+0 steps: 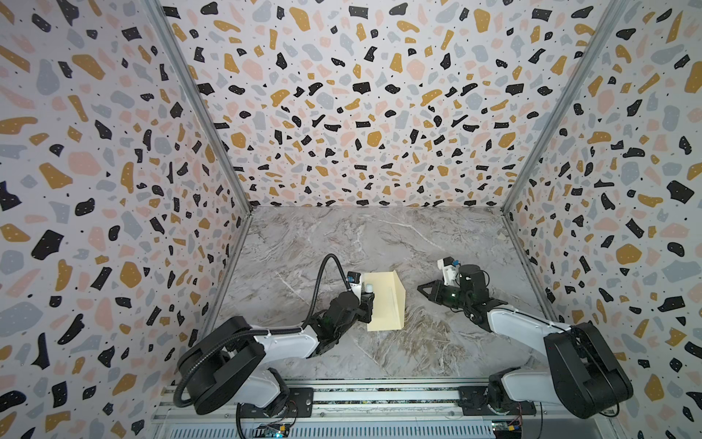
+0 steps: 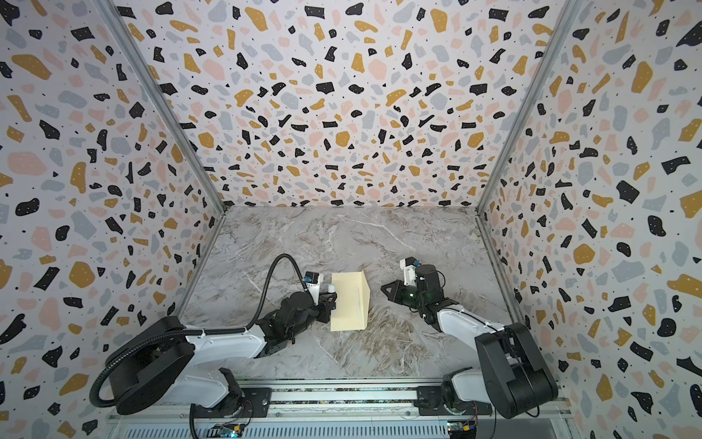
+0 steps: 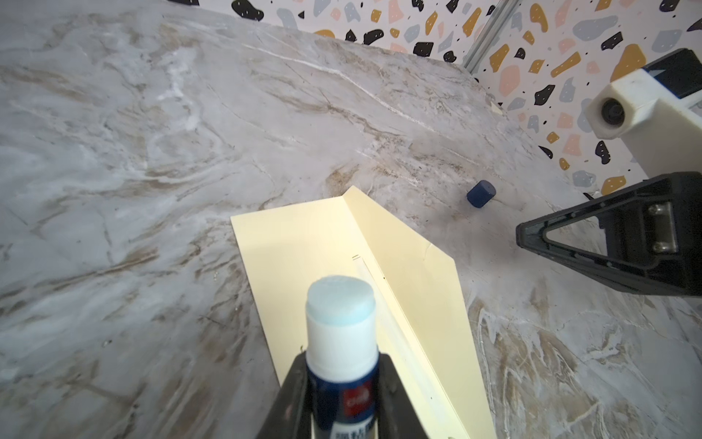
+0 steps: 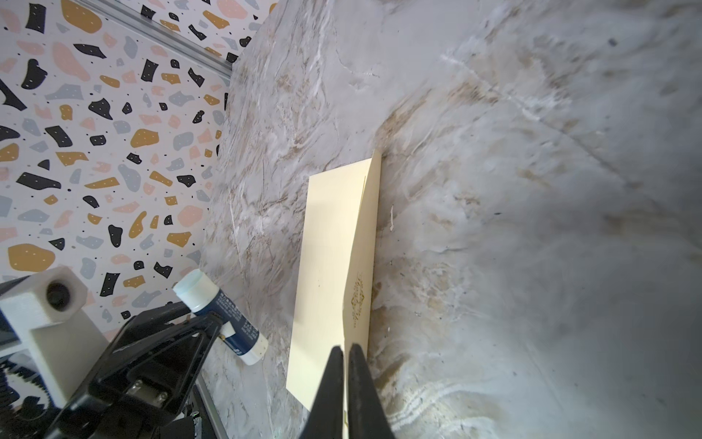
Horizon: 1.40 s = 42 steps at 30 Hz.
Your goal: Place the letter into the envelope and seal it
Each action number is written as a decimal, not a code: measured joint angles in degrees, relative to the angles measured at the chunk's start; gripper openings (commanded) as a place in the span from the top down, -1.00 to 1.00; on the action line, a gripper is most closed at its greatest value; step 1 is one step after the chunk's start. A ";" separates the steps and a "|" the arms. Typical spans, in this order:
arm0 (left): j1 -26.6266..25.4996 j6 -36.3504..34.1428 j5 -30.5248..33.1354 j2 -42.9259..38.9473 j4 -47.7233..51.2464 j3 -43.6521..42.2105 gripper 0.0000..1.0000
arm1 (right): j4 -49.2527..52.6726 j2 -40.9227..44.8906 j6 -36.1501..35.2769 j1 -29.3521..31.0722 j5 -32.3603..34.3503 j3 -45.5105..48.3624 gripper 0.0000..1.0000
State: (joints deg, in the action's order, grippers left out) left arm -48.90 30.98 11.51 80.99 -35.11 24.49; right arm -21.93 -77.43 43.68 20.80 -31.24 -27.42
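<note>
The envelope [image 1: 381, 304] lies flat near the centre of the bench [image 1: 342, 243], its flap [image 1: 399, 296] standing raised along the 3 o'clock edge. At the 9 o'clock edge, the fingers of the left gripper [image 1: 369, 304] clamp an uncapped glue stick [image 3: 340, 342]. At 3 o'clock, clear of the flap, the fingers of the right gripper [image 1: 421, 287] are pressed together, empty. A dark blue cap [image 3: 481, 193] lies on the bench.

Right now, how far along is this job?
Done, apparently: no tan letter lies in view, so it is probably inside the pale yellow paper envelope. In hand: the left claw grips an uncapped blue-and-white glue stick at its edge; its trapezoid flap stands raised. Left: gluing and pressing the flap shut; the right claw is shut, empty.
</note>
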 measured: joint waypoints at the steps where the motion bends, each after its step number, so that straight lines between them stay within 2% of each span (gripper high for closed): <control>1: 0.00 0.42 -0.04 0.55 -0.35 -0.04 1.00 | -0.98 -0.92 0.66 0.90 0.02 0.11 0.87; 6: 0.00 2.19 0.00 2.84 -1.62 -0.28 1.00 | -5.46 -4.92 3.48 3.72 0.02 0.70 0.91; 27: 0.00 4.42 1.11 7.02 -3.98 -0.50 1.00 | -13.33 -10.71 9.25 4.35 1.14 1.49 0.92; 42: 0.00 4.46 1.49 8.74 -5.73 -0.31 1.00 | -15.76 -16.85 10.25 10.80 1.79 -1.99 0.92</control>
State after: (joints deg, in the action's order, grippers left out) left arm -48.90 35.44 12.99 89.73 -40.84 24.18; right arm -37.69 -94.28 53.93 31.59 -29.45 -29.41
